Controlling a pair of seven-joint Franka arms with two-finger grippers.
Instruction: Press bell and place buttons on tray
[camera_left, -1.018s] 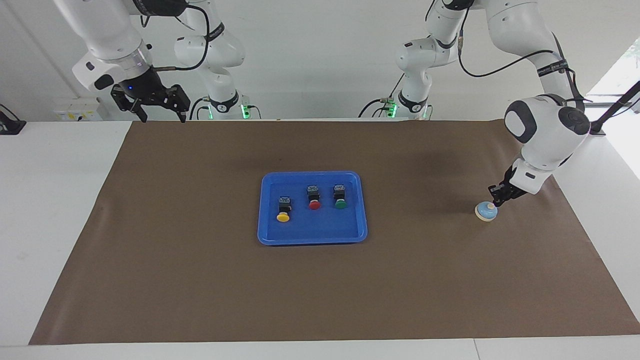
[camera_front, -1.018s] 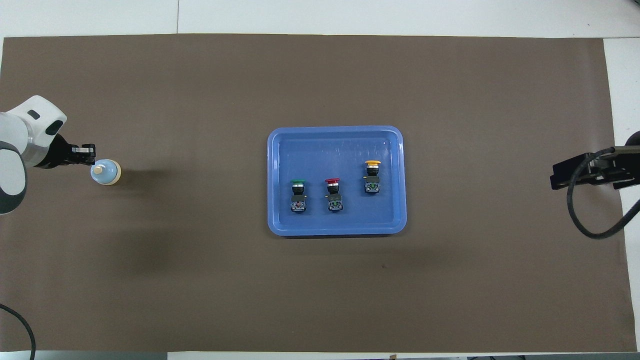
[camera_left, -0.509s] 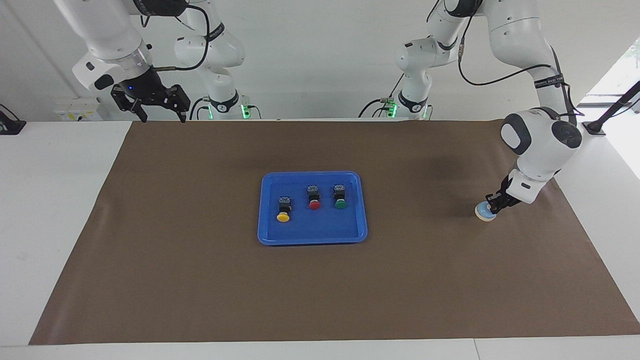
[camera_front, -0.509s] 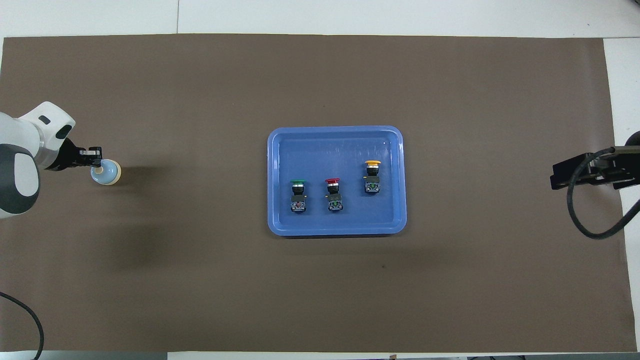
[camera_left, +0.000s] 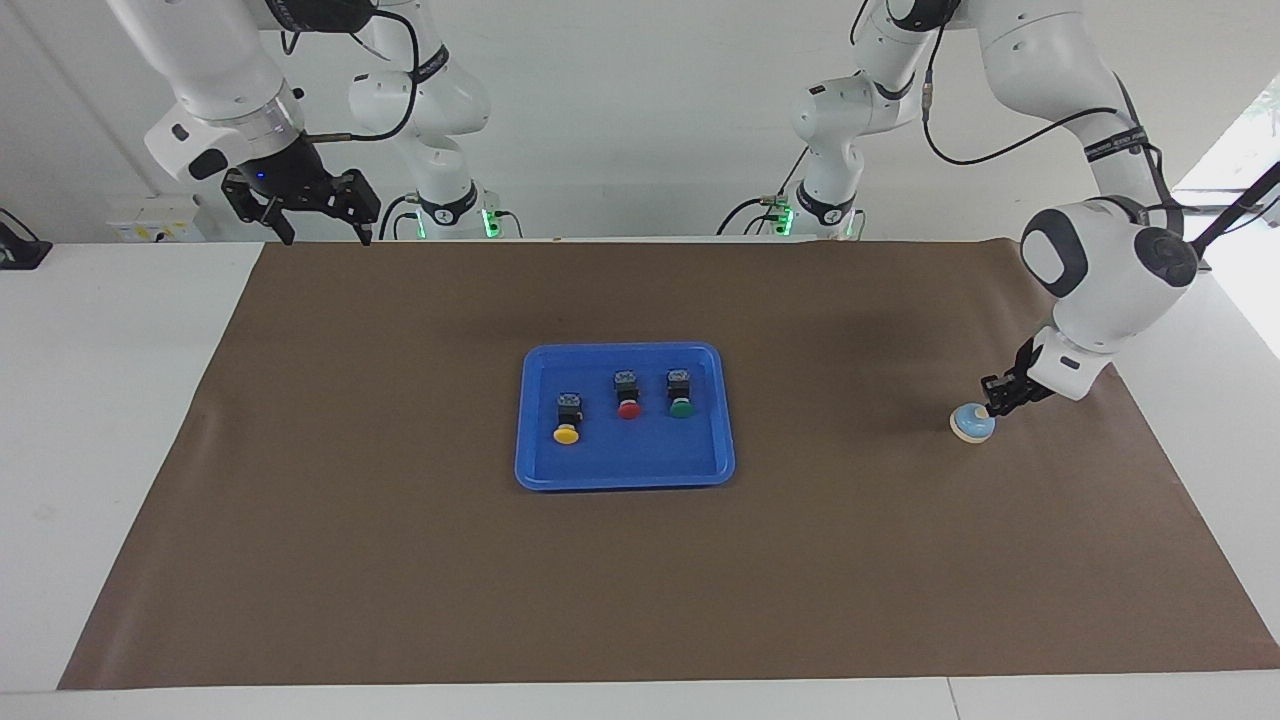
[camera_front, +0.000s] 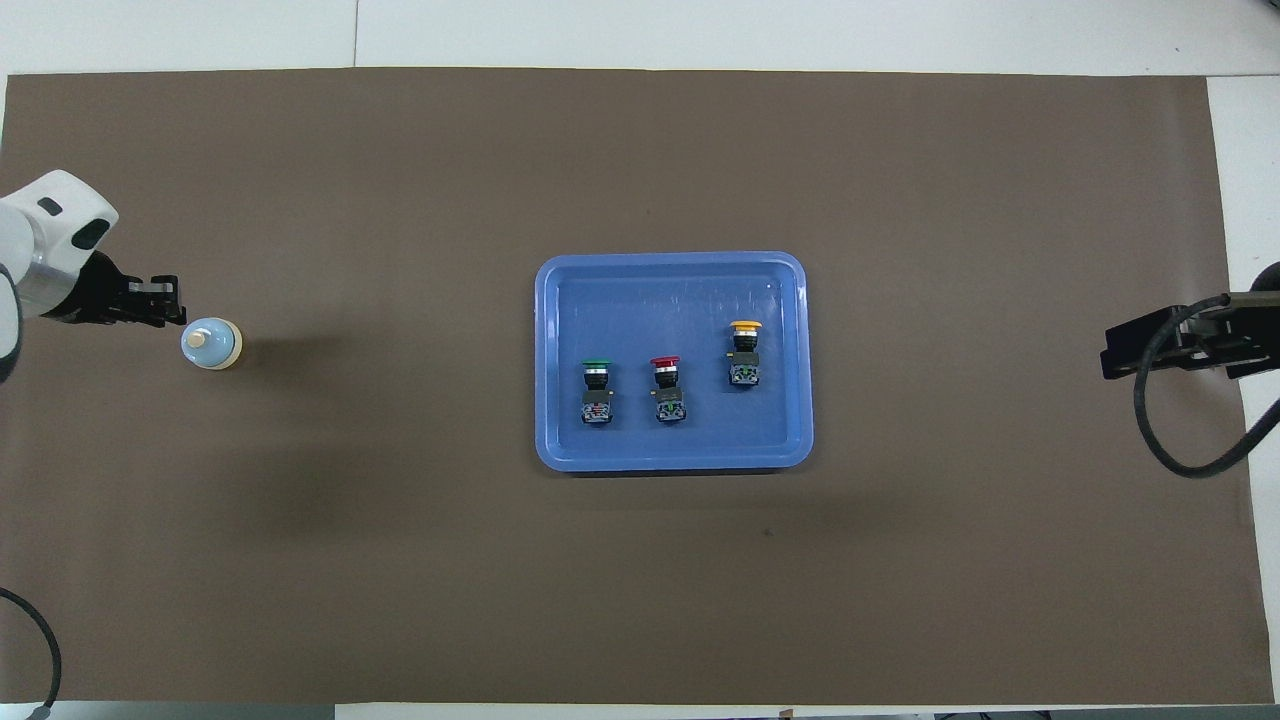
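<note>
The light-blue bell (camera_left: 971, 423) stands on the brown mat toward the left arm's end of the table; it also shows in the overhead view (camera_front: 211, 343). My left gripper (camera_left: 994, 405) is slightly open and hangs just above and beside the bell's knob, apart from it, as the overhead view (camera_front: 178, 306) also shows. The blue tray (camera_left: 530, 470) lies mid-table and holds the yellow button (camera_left: 566, 433), red button (camera_left: 628, 409) and green button (camera_left: 681, 408). My right gripper (camera_left: 328, 238) is open and empty, waiting high over the mat's edge at the right arm's end.
The brown mat (camera_left: 400, 560) covers most of the white table. In the overhead view the tray (camera_front: 545, 440) holds the green (camera_front: 596, 365), red (camera_front: 665, 362) and yellow (camera_front: 745, 326) buttons, and the right gripper (camera_front: 1115, 362) shows at the mat's edge.
The left gripper came down onto the bell's knob half a second ago and has now lifted off and drawn back toward the left arm's end. The right arm has not moved.
</note>
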